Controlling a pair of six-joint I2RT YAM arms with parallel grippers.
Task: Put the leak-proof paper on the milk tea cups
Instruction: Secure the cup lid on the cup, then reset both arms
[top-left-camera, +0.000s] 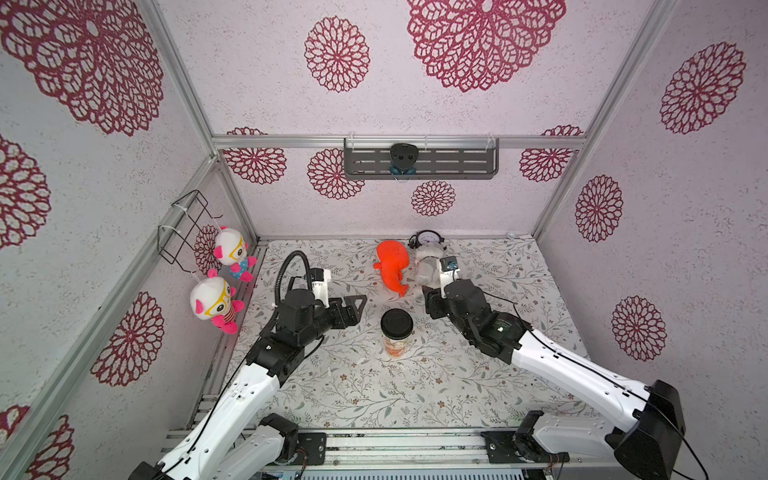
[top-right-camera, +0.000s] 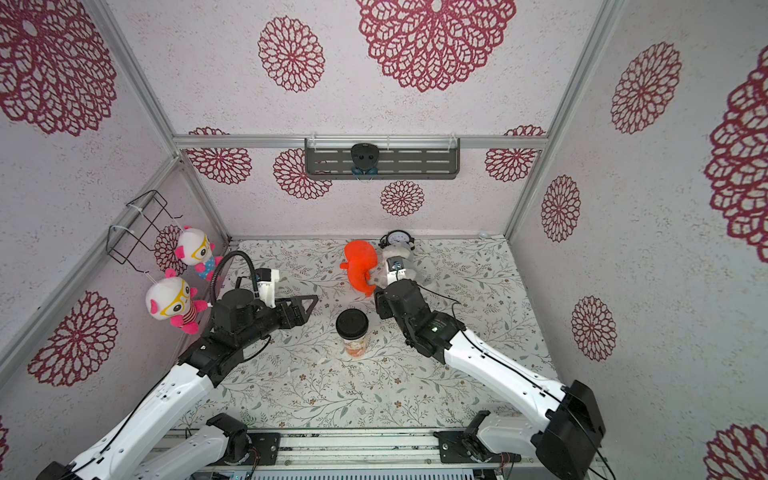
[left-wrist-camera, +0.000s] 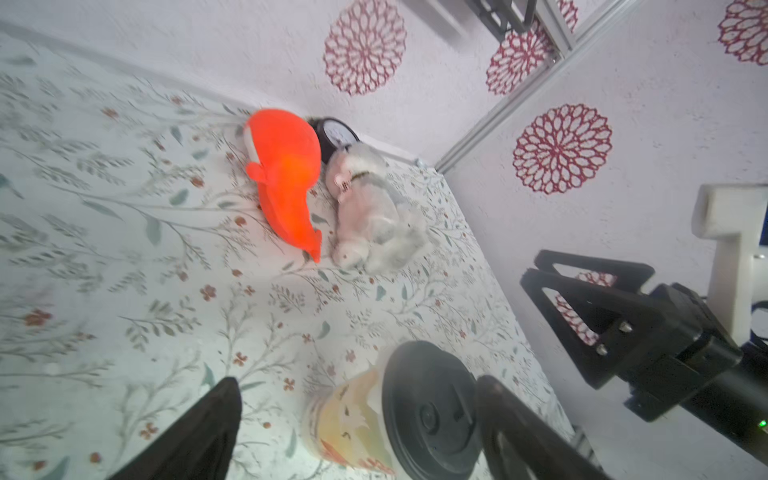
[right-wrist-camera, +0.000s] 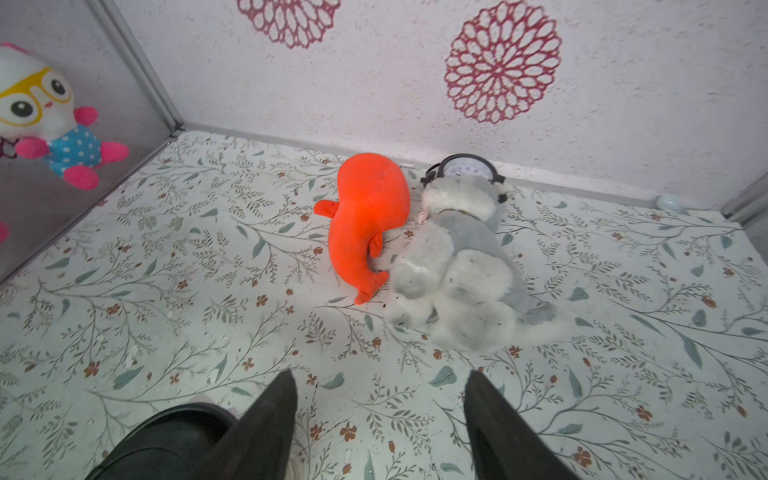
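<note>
L tool (top-left-camera: 361, 307) nr cup (top-left-camera: 395, 345), apart

The cup (top-left-camera: 397, 348) looks like printed paper under a matt black plastic lid (top-left-camera: 396, 322). The whale (top-left-camera: 392, 266) is smooth orange plush; the walls (top-left-camera: 478, 203) look rough.

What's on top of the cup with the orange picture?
A black round lid sits on the cup and covers its whole mouth. Because of that, whatever is inside the cup, or tucked just beneath the lid, is hidden.
</note>
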